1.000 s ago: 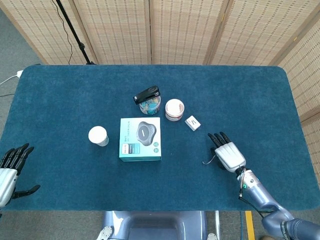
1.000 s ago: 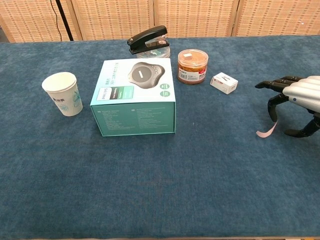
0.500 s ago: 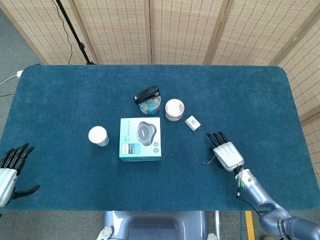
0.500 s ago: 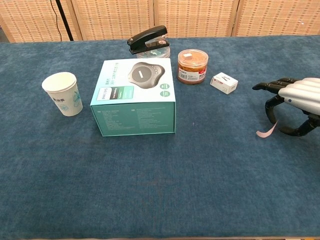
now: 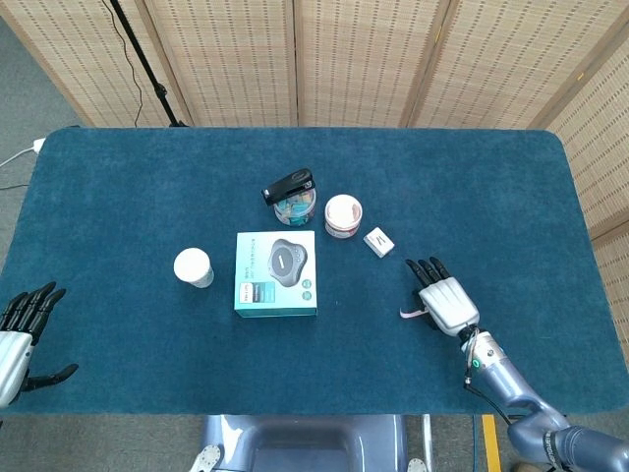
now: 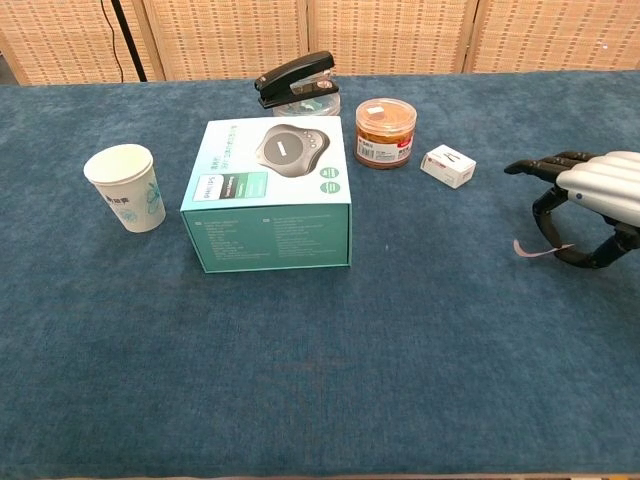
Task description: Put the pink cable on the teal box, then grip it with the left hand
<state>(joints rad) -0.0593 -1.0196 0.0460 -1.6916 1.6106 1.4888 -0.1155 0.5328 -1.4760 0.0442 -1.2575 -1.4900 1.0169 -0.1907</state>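
**Pink cable under the right robot hand, well right of the teal box**

The pink cable (image 6: 530,248) lies on the counter (image 6: 420,330), far to the right of the teal box (image 6: 268,200), a short end showing beneath the right robot hand (image 6: 585,205). That hand arches over it with fingers curled down; whether it actually pinches the cable cannot be told. The left robot hand (image 5: 22,334) waits far left of the box, fingers apart, empty. For a sound pick, I'd close thumb and finger firmly on the cable before lifting, then carry it clear of the small white box (image 6: 448,165).
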